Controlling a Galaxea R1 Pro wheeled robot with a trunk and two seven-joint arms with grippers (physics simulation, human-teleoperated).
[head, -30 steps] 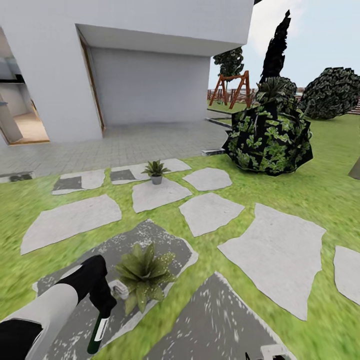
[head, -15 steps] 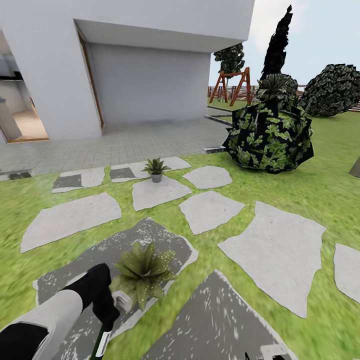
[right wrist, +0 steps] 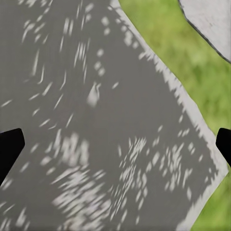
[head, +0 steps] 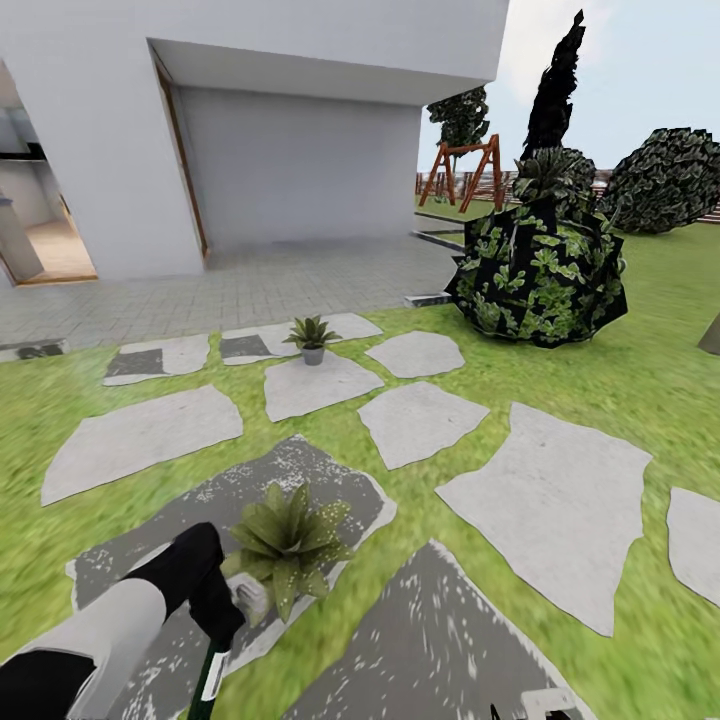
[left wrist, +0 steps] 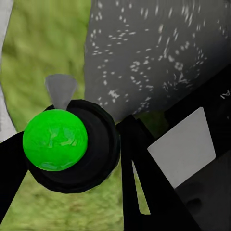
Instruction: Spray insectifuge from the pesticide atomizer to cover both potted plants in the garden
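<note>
Low at the left of the head view, my left gripper (head: 217, 615) is shut on the pesticide atomizer (head: 212, 680). The dark green bottle with its white label hangs down from it, and the pale spray top (head: 248, 598) points at the near potted plant (head: 290, 540), almost touching its leaves. This plant stands on a dark speckled stone (head: 330, 475) of the garden. The second potted plant (head: 312, 340) stands farther off on a pale stone. In the left wrist view black fingers (left wrist: 139, 183) flank a round dark piece with a bright green centre (left wrist: 55, 139). My right gripper (right wrist: 115, 144) is open above dark speckled stone.
Pale stepping stones (head: 545, 510) cross the lawn ahead and to the right. A big dark leafy bush (head: 540, 270) stands at the right, with a round bush (head: 665, 185) and a swing frame (head: 465, 175) behind it. A white house wall and paved patio (head: 290, 285) lie ahead.
My left arm has sunk a little toward the picture's bottom edge, taking the atomizer with it. The spray top stays beside the near plant. The view itself shifted slightly.
</note>
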